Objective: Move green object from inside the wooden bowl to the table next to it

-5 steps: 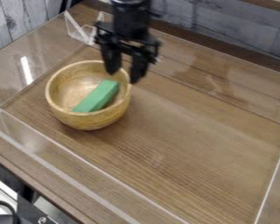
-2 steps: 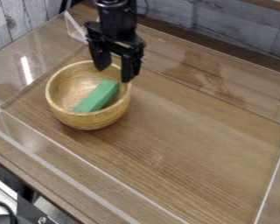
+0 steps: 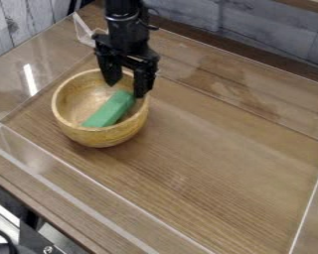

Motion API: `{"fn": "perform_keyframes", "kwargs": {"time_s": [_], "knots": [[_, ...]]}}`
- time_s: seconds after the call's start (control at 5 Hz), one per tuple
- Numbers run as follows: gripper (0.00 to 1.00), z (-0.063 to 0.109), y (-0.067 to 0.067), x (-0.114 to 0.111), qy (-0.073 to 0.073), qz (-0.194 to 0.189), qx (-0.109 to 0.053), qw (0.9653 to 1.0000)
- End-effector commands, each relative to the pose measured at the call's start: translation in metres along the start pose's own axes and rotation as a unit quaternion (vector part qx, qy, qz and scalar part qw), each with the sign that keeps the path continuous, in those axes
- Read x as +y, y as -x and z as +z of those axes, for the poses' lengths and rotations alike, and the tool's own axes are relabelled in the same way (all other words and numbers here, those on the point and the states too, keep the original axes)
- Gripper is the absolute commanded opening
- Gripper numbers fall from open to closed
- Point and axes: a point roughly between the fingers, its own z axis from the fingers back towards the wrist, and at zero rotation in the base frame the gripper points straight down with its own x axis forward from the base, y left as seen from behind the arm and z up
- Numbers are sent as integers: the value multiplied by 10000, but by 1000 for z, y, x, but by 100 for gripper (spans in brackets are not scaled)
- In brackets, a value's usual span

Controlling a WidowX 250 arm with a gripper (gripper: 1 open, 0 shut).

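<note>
The green object (image 3: 110, 109) is a bright bar lying tilted inside the wooden bowl (image 3: 72, 127), toward the bowl's right side. The bowl sits at the left of the brown wood-grain table (image 3: 215, 149). My black gripper (image 3: 127, 83) hangs over the bowl's far right rim, just above the upper end of the green bar. Its two fingers stand apart, open, with nothing between them. The fingertips partly cover the bar's top end.
Clear acrylic walls (image 3: 16, 149) run round the table's edges, close to the bowl on the left and front. A bare wood-grain surface stretches to the right of the bowl. A grey plank wall stands behind.
The gripper has moved left and down, from beside the bowl's back rim to over the green bar's upper end. Its fingers have stayed apart. The bar and bowl have not moved.
</note>
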Motion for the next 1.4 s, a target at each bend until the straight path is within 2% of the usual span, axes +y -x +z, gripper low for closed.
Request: {"fn": "perform_keyframes", "kwargs": {"time_s": [0.0, 0.4, 0.8, 1.0, 1.2], "knots": [[100, -4, -4, 12, -51, 261, -158, 9995], [100, -11, -3, 24, -16, 452, -116, 9989], [100, -19, 6, 50, 106, 54, -127, 9998], [100, -29, 7, 52, 115, 161, -113, 9997], [0, -35, 9, 54, 119, 266, -101, 9995]]}}
